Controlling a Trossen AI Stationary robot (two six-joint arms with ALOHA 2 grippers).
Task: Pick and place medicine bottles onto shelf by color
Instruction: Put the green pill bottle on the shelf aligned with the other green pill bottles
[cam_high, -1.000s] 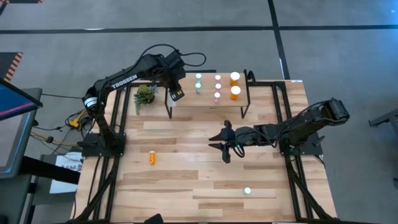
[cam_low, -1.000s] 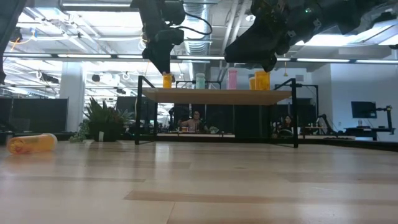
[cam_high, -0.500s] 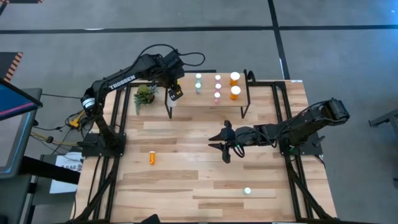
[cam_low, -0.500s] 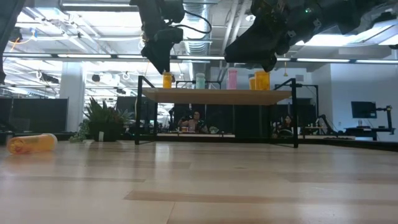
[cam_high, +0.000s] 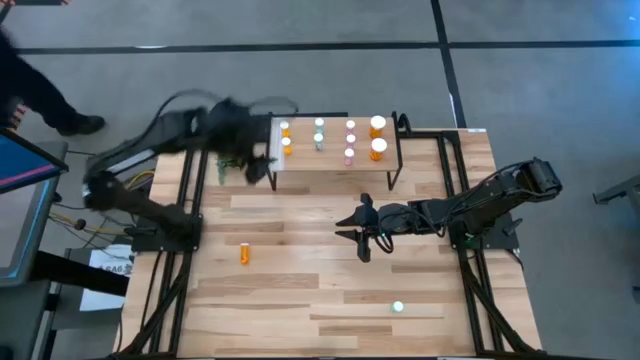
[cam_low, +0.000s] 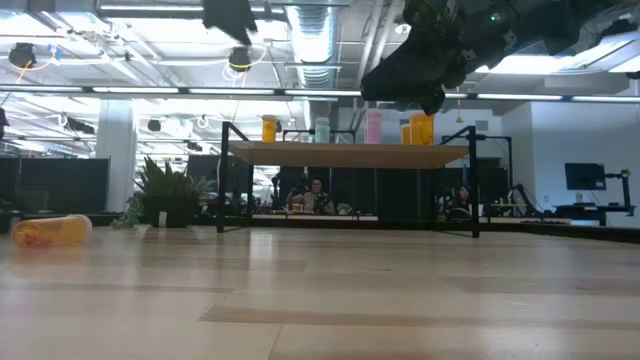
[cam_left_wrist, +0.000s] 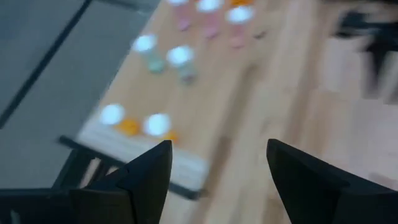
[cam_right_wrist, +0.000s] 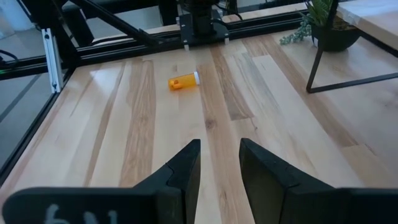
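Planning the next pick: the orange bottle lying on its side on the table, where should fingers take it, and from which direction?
Grip the orange bottle across its body, coming straight down. It lies flat on the bare table, white cap toward the table's far edge, so the fingers should straddle its sides, away from the cap. Nothing stands close by.

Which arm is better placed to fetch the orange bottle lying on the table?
Probably the left: its base stands nearer the orange bottle, and its open gripper is empty. The right gripper hovers mid-table.
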